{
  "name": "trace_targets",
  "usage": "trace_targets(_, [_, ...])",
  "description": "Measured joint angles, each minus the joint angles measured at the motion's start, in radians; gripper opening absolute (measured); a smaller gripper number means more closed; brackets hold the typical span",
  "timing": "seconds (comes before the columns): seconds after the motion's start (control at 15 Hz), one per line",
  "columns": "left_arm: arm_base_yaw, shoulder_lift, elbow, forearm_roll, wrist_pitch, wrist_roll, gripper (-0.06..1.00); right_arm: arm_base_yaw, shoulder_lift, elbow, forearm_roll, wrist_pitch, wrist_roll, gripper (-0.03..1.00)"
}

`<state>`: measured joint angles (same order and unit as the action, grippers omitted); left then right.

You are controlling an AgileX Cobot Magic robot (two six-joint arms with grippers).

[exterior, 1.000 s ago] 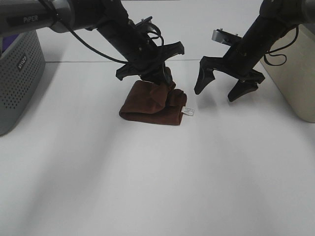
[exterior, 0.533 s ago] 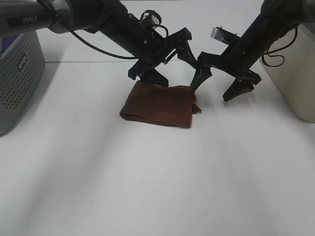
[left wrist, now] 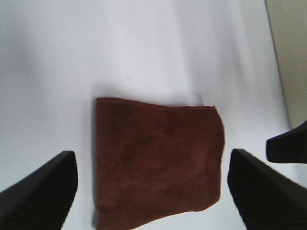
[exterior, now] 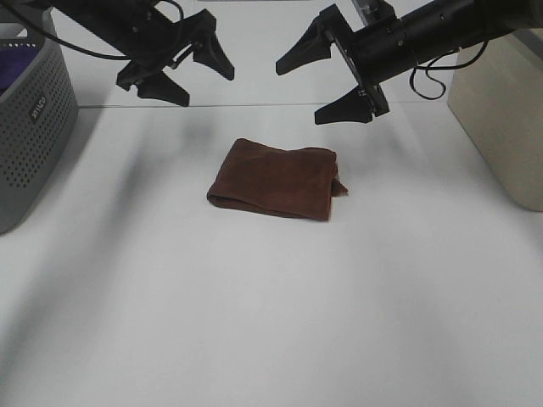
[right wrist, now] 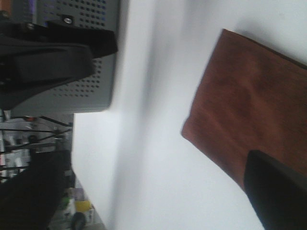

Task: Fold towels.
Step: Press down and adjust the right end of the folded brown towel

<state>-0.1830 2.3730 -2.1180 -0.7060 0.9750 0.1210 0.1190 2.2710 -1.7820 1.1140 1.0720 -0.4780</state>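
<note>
A brown towel (exterior: 276,180) lies folded in a flat rectangle at the middle of the white table (exterior: 271,322). My left gripper (exterior: 206,85) is open and empty, raised behind and to the left of the towel. My right gripper (exterior: 299,93) is open and empty, raised behind and to the right of it. Neither touches the towel. The left wrist view looks down on the towel (left wrist: 158,158) between that gripper's spread fingers (left wrist: 38,191). The right wrist view shows the towel (right wrist: 254,110) and both fingers (right wrist: 278,196).
A grey perforated basket (exterior: 34,127) with something purple inside stands at the left edge; it also shows in the right wrist view (right wrist: 91,14). A beige box (exterior: 509,119) stands at the right edge. The table's back edge runs just behind the towel.
My left gripper let go of the towel's folded part, which now lies flat. Both grippers rose and drew back from the towel, left to the left, right toward the middle.
</note>
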Motion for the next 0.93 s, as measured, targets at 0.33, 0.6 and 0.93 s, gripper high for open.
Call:
trace_targets(0.33, [0.031,0.000,0.000,0.065,0.021,0.001,0.80,0.000,0.156,0.000,0.049,0.041,-0.029,0.95])
trace_targets(0.6, [0.031,0.000,0.000,0.067,0.026,0.001,0.80,0.000,0.181,0.000,-0.070,0.020,-0.022,0.95])
trace_targets(0.93, [0.031,0.000,0.000,0.069,0.081,0.001,0.80,0.000,0.114,0.000,-0.213,0.016,-0.016,0.95])
